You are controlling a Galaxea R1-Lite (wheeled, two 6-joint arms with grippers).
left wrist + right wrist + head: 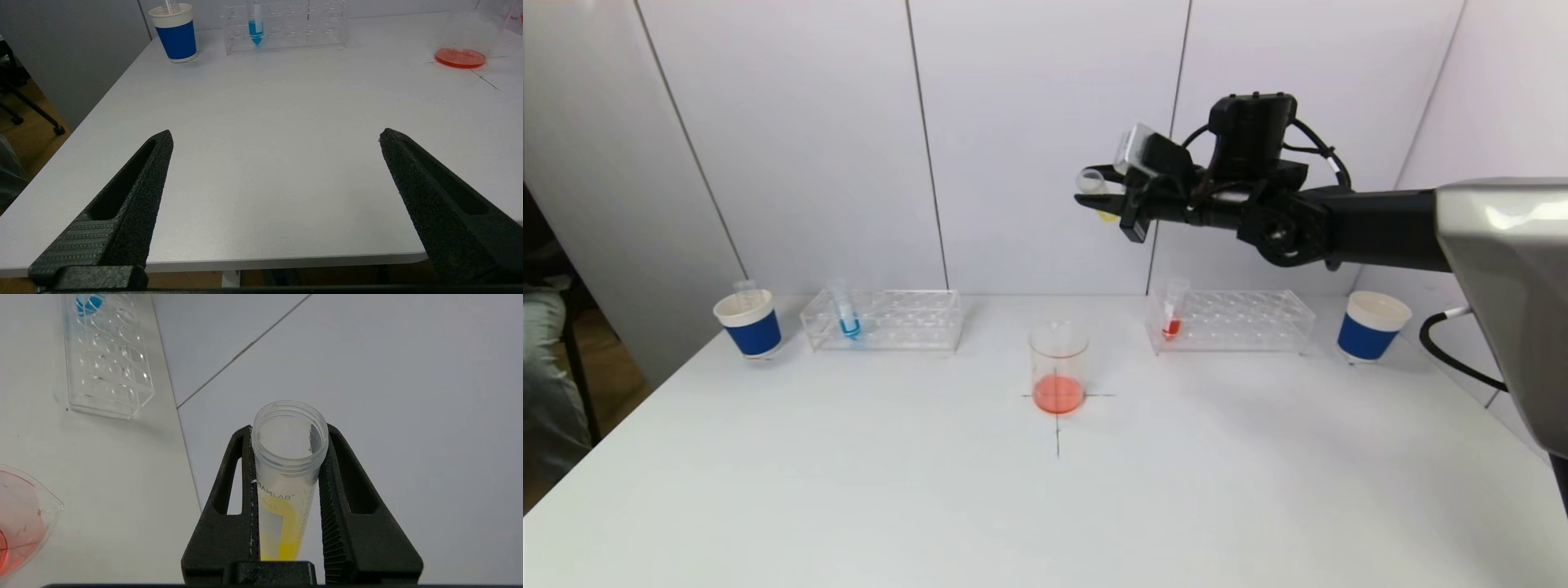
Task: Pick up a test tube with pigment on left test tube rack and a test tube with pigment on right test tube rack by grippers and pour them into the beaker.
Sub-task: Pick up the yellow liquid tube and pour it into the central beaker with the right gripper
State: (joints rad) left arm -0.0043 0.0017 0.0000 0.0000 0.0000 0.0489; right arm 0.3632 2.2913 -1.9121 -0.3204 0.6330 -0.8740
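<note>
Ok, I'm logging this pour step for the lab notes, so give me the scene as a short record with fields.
right tool: raised above the table behind the beaker, shut on the yellow tube
yellow tube: open-topped, some yellow pigment inside
left tool: open, empty, well above the table's near edge
beaker: centre of table, orange-red liquid in it
left rack: holds one blue tube
right rack: holds one red tube

Right tool (1104, 196) raised, clamped; left tool (276, 139) also raised, spread.
</note>
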